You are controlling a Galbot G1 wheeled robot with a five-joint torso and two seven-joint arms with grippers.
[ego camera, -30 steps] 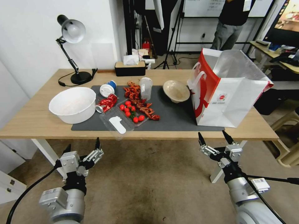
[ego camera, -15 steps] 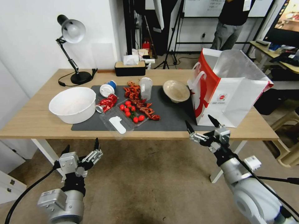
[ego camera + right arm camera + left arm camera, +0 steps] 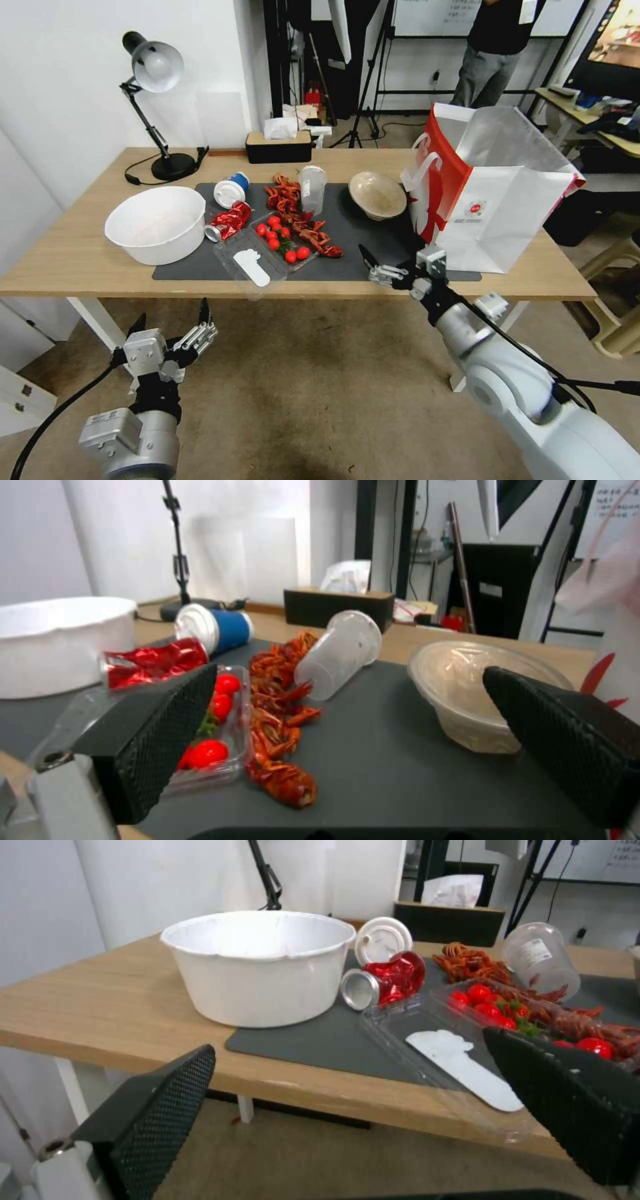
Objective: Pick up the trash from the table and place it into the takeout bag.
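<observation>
Trash sits on the dark grey mat (image 3: 373, 257) of the table (image 3: 80, 257). Crushed red can (image 3: 229, 222) lies on its side just right of a big white bowl (image 3: 157, 223). Blue-and-white lidded cup (image 3: 231, 189) is tipped over at the far left of the mat, lid facing near. Clear plastic cup (image 3: 312, 189) lies on its side mid-mat at the far edge, empty. Beige paper bowl (image 3: 377, 195) sits right of it, tilted, nothing clear inside. Open clear clamshell box (image 3: 257, 257) at the near edge holds cherry tomatoes (image 3: 279, 238) in one half, a white patch in the other; crayfish shells (image 3: 300, 223) lie strewn beside it. Takeout bag (image 3: 497, 193) stands upright at the mat's right end, mouth open, foil lining showing.

Right gripper (image 3: 395, 263) hovers over the near right part of the mat, fingers spread, holding nothing; paper bowl is just far of it, bag just to its right. Left gripper (image 3: 170, 325) hangs in front of the table's near edge, fingers spread, empty.
</observation>
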